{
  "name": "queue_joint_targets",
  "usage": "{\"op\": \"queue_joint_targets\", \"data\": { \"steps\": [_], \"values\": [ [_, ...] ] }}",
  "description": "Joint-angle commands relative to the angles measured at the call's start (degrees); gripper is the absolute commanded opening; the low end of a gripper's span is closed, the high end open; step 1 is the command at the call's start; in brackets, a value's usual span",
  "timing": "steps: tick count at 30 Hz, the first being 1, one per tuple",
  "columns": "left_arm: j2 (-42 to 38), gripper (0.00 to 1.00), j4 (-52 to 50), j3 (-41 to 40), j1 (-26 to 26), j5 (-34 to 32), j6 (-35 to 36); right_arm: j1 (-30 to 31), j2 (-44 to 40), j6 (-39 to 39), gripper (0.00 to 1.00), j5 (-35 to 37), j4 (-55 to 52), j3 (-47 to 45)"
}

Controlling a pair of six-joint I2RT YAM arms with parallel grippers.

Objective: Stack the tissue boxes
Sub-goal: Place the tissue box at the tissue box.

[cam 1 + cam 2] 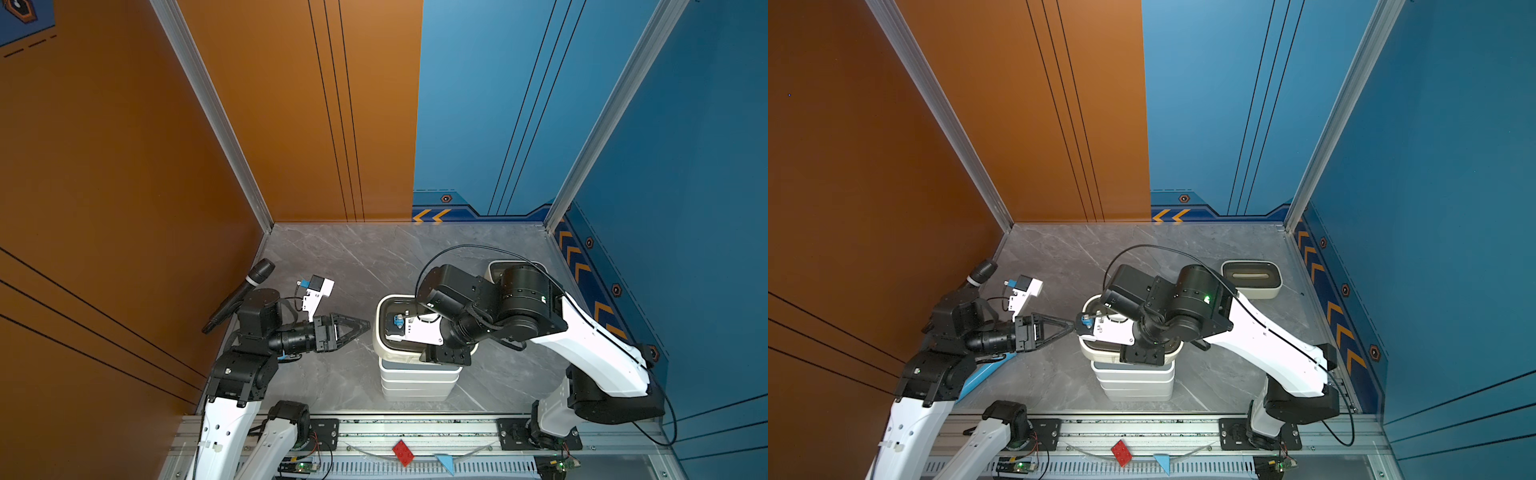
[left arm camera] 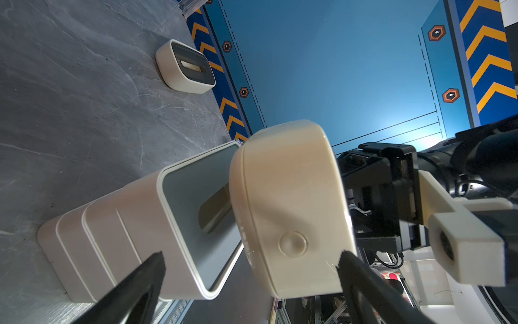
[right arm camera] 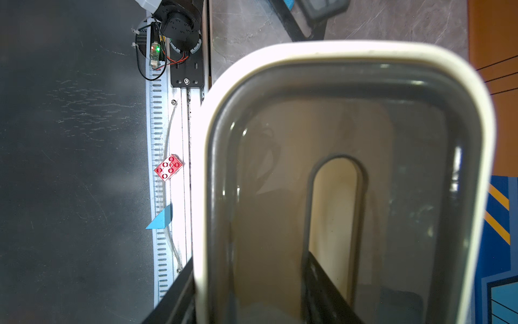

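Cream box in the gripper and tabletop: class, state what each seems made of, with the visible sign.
Cream box: probably moulded plastic, smooth matt shell with a seam line and round moulding mark. Tabletop: grey stone look with pale veins, slight sheen; real marble or printed laminate cannot be told.

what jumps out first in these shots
A rounded cream tissue box, clamped in the right end effector with one finger through its lid slot, hangs over a stack of white boxes at mid-table. A second cream box sits alone by the blue wall.
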Motion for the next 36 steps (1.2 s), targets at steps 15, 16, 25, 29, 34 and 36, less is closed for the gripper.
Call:
{"op": "queue_joint_targets", "data": {
  "steps": [15, 16, 25, 29, 34, 36],
  "values": [
    [-0.41, 0.98, -0.14, -1.12, -1.11, 1.83, 2.7, -0.91, 0.21, 0.4, 0.15, 1.5, -9.18, -2.95],
    [-0.3, 0.98, -0.14, -1.17, -1.11, 1.8, 2.68, -0.99, 0.21, 0.36, 0.15, 1.56, -9.18, -2.95],
    [-1.41, 0.98, -0.1, -1.51, -1.46, 1.73, 3.05, -2.21, 0.43, -0.06, 0.14, 0.73, -9.27, -3.31],
    [-1.35, 0.98, -0.14, -0.69, -1.61, 1.9, 2.58, -2.38, 0.18, 0.28, 0.14, 1.22, -9.18, -3.63],
    [-0.99, 0.98, -0.13, -0.08, -1.8, 1.78, 2.72, -2.43, -0.24, 0.49, 0.14, 1.98, -9.1, -3.92],
    [-0.78, 0.98, -0.14, -0.26, -1.81, 1.67, 2.89, -2.4, -0.41, 0.56, 0.14, 2.72, -9.05, -3.83]
  ]
}}
